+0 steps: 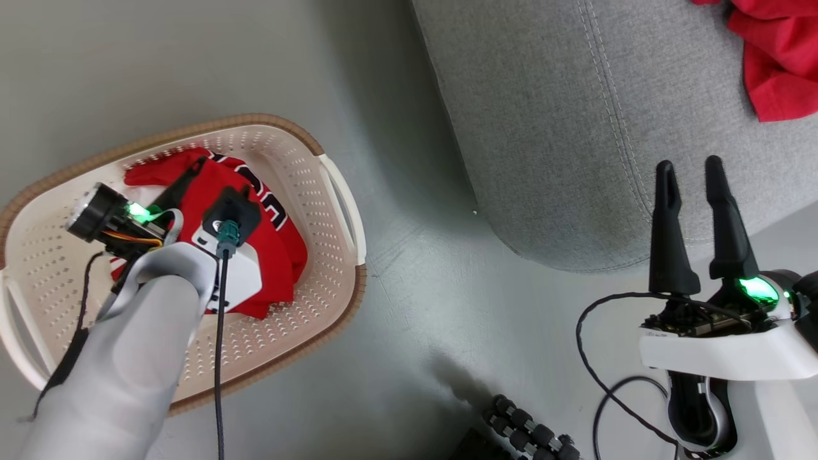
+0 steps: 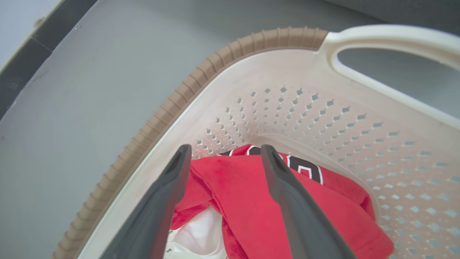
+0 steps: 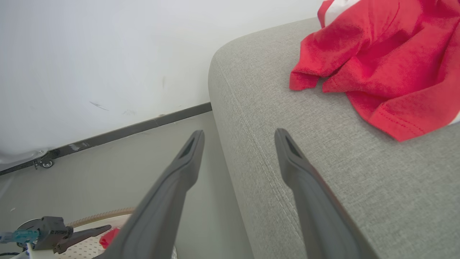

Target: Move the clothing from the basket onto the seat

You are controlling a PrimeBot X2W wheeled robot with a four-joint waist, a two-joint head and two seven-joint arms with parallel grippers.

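Red jersey (image 1: 284, 255) lies inside the basket (image 1: 307, 319), beneath the left gripper (image 2: 225, 149) (fingers spread wide, holding nothing). Beyond the basket, another garment (image 1: 776, 70) rests on the sofa seat (image 1: 543, 128), with the right gripper (image 1: 690, 166) alongside, likewise spread and empty.

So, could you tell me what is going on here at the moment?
The robot is moving red clothing from a basket on the floor to a sofa seat. Its left gripper reaches into the basket, open over a red jersey and not closed on it. One red garment already lies on the seat. The right gripper is open and empty beside the seat's edge.
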